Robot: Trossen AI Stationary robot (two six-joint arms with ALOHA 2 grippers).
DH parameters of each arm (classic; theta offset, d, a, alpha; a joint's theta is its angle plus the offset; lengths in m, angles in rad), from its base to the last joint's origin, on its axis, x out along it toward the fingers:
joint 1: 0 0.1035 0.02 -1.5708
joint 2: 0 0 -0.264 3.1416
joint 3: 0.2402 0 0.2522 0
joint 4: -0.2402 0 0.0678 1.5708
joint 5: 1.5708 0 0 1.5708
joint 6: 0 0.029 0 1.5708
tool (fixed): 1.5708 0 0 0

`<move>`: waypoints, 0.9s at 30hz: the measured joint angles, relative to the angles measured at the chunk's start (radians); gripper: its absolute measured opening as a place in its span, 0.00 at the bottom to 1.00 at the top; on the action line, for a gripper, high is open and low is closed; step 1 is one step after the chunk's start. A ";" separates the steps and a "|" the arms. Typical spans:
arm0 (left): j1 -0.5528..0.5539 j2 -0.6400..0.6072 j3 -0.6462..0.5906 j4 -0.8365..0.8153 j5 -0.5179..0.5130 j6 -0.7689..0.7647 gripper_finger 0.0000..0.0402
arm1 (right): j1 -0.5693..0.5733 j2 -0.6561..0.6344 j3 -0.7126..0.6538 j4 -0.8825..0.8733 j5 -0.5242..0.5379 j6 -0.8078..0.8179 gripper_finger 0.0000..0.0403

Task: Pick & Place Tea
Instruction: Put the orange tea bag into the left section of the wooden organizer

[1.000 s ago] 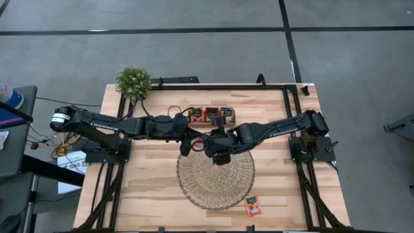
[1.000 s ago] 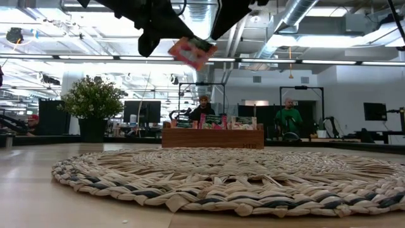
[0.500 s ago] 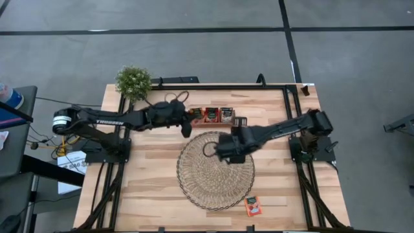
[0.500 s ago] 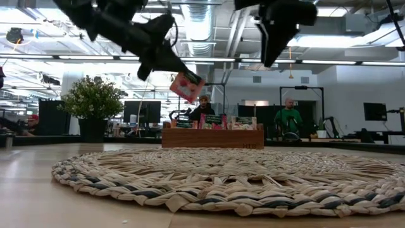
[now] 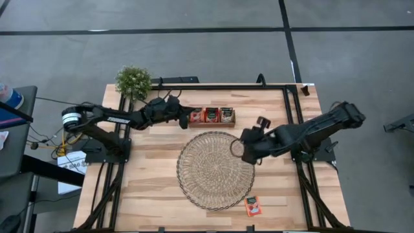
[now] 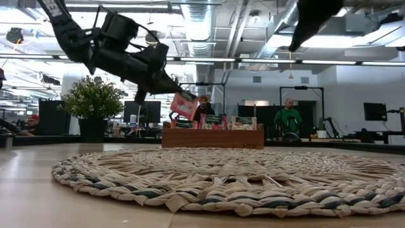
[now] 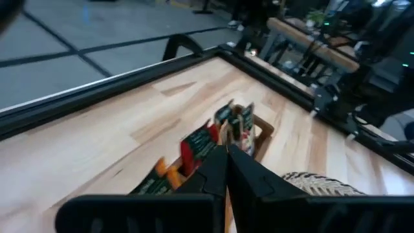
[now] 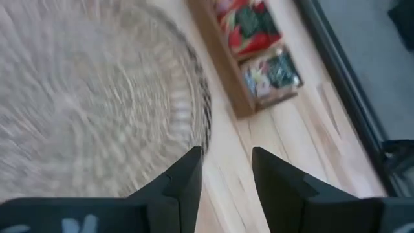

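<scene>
Pinching tea sachet (image 6: 184,106), left tool (image 6: 179,96)

Woven mat (image 5: 215,169), wooden tray (image 5: 211,122), plant (image 5: 133,81)

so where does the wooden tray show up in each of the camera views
High view: tray at the table's back middle, just past the mat.
Low view: tray in the middle distance, behind the mat.
Left wrist view: tray at centre, beyond the left gripper.
Right wrist view: tray near the top, beside the mat.
Shared landmark: the mat.
</scene>
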 joint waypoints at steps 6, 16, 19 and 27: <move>0.023 0.124 0.000 0.115 0.013 -0.004 0.00 | 0.000 -0.137 -0.058 0.150 0.010 -0.002 0.30; 0.033 0.160 0.000 0.173 0.014 0.054 0.00 | -0.003 -0.220 -0.160 0.278 0.015 -0.003 0.30; 0.036 0.175 0.001 0.174 0.005 0.066 0.00 | -0.015 -0.214 -0.166 0.283 0.012 -0.003 0.30; 0.055 0.221 0.000 0.198 -0.009 0.073 0.00 | -0.021 -0.203 -0.167 0.302 -0.022 -0.005 0.30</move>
